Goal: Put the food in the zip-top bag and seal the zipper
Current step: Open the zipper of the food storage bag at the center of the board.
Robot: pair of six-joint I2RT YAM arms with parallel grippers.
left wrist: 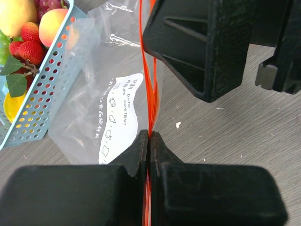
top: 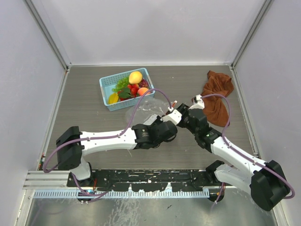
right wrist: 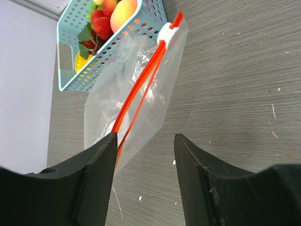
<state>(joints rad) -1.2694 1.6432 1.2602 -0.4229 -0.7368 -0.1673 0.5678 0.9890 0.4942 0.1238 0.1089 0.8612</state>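
zip-top bag (left wrist: pixel 89 117) hangs from the left pincer over the grey surface (left wrist: pixel 225 136) directly ahead of both pincers, its clear sides slack and apparently with no food in it. left pincer (left wrist: pixel 149 139) is pinched tight on the red-orange zipper (left wrist: pixel 151 94), anchoring one end of the mouth so that the strip runs as a straight line away from its fingers. that edge is raised off the surface. right pincer (right wrist: pixel 146 141) stands wide and grips nothing. the zipper's near end passes just beside one of its fingers, and the two tracks part a little on their way to the white slider (right wrist: pixel 168 34) at the far end. that gap suggests the mouth is partly open, and the right pincer looks placed to take the other lip and spread it. toy fruits (right wrist: pixel 120 12), a peach and strawberries among them, sit in the light-blue basket (right wrist: pixel 77 56) just beyond the bag, so filling has not begun.
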